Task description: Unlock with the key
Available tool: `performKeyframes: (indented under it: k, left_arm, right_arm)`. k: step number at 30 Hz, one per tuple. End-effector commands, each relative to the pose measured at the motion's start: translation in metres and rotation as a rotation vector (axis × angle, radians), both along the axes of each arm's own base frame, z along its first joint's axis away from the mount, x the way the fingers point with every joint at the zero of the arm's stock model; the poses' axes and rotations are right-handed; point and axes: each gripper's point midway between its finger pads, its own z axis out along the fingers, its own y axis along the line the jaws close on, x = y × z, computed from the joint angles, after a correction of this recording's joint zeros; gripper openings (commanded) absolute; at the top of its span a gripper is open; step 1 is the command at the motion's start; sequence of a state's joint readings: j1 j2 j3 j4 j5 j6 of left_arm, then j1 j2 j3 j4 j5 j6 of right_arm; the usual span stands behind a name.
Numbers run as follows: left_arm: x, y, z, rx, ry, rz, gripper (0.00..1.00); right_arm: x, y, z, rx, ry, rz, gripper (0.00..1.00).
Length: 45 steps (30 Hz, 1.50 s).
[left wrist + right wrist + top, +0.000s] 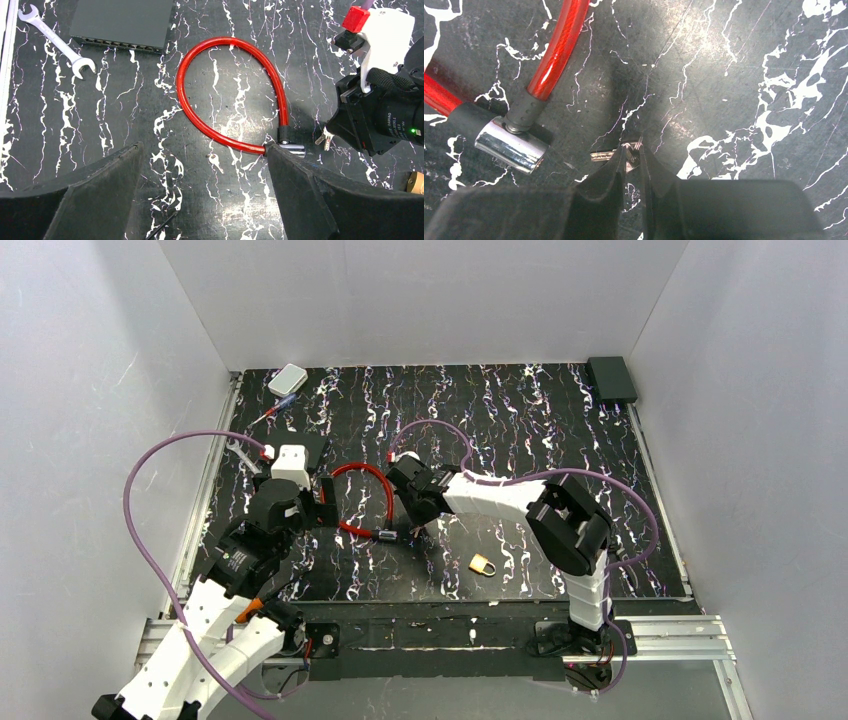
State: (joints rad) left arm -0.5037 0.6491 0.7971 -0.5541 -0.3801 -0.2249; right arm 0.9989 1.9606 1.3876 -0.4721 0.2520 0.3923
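- Pinching a small silver key (605, 155), the right claw (633, 150) is closed on it.
- Red cable lock (556, 50); its chrome barrel (511, 145) lies at the key's nine o'clock.
- Left claw (204, 147) gapes wide.

The right tool (634, 156) fills the lower middle of the view, its two black fingers (606, 177) drawn close together with only a thin slit between them. Pinched at their tips is a small silver metal key (604, 156), its blade sticking out to the tool's left over the black worktop with white marble veins (734, 75). Further left of the tool lies a shiny chrome lock cylinder (511, 145), near the blade's tip but apart from it. A glossy red cable (558, 47) enters the cylinder through a black rubber sleeve (524, 112) and runs away ahead of the tool.
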Motion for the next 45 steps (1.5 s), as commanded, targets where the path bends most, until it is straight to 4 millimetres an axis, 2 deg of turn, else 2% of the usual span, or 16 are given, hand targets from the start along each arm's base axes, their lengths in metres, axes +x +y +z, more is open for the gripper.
performKeyframes:
  k: [1,8,19,26,33,39,45]
  left_arm:
    - [0.001,0.0,0.001,0.002,-0.01,-0.008,0.92]
    - [0.0,-0.007,0.001,-0.007,-0.006,-0.047,0.92]
    - [-0.012,-0.035,0.001,-0.144,0.052,-0.144,0.94]
    - [-0.023,-0.063,0.004,-0.323,0.114,-0.2,0.93]
    - [-0.031,-0.092,0.006,-0.472,0.18,-0.271,0.89]
    - [-0.032,-0.124,0.009,-0.718,0.274,-0.263,0.82]
    - [-0.028,-0.149,-0.016,-1.086,0.517,-0.008,0.76]
  right_arm:
    - [-0.009,-0.014,-0.009,-0.058,0.029,-0.011,0.01]
    - [-0.011,-0.014,0.006,0.024,0.004,-0.046,0.01]
    - [-0.019,-0.023,0.044,0.218,-0.065,-0.134,0.01]
    - [-0.025,-0.035,0.078,0.382,-0.125,-0.209,0.01]
    - [-0.031,-0.038,0.112,0.542,-0.161,-0.229,0.01]
    - [-0.04,-0.039,0.149,0.694,-0.188,-0.211,0.01]
    - [-0.046,-0.048,0.165,0.744,-0.201,-0.214,0.01]
